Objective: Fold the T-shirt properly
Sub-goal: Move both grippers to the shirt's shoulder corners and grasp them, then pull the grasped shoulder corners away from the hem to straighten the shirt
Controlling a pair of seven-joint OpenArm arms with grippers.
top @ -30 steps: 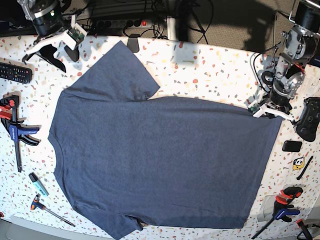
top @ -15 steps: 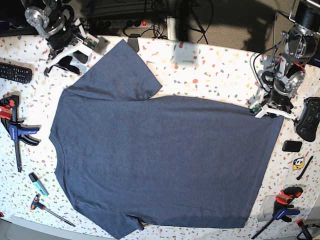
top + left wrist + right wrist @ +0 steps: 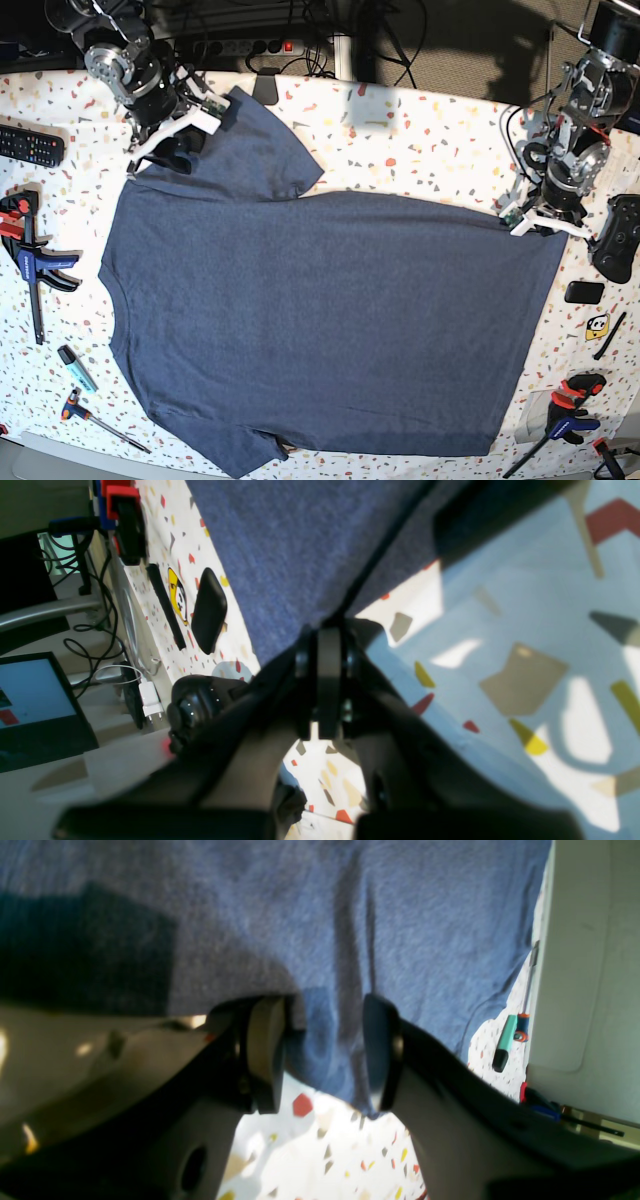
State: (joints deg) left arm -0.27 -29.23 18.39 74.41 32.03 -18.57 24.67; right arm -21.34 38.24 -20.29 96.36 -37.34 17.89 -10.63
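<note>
The T-shirt (image 3: pixel 320 310) lies spread flat on the speckled table, plain side up, collar at the left and hem at the right. My right gripper (image 3: pixel 165 150) is above the upper-left sleeve. In the right wrist view it (image 3: pixel 322 1055) is open, with the sleeve's edge (image 3: pixel 330 1040) seen between its two fingers (image 3: pixel 265 1055). My left gripper (image 3: pixel 530 222) sits at the hem's far right corner. In the left wrist view it (image 3: pixel 327 630) is shut, and the shirt's corner (image 3: pixel 290 570) tapers into its tips.
On the left lie a remote (image 3: pixel 30 145), a red-and-blue clamp (image 3: pixel 35 265), a teal marker (image 3: pixel 75 367) and a screwdriver (image 3: pixel 100 420). At the right are a game controller (image 3: pixel 620 235), a small black box (image 3: pixel 583 292) and another clamp (image 3: pixel 565 415).
My right gripper has come down toward the sleeve. The left gripper and the shirt have stayed put.
</note>
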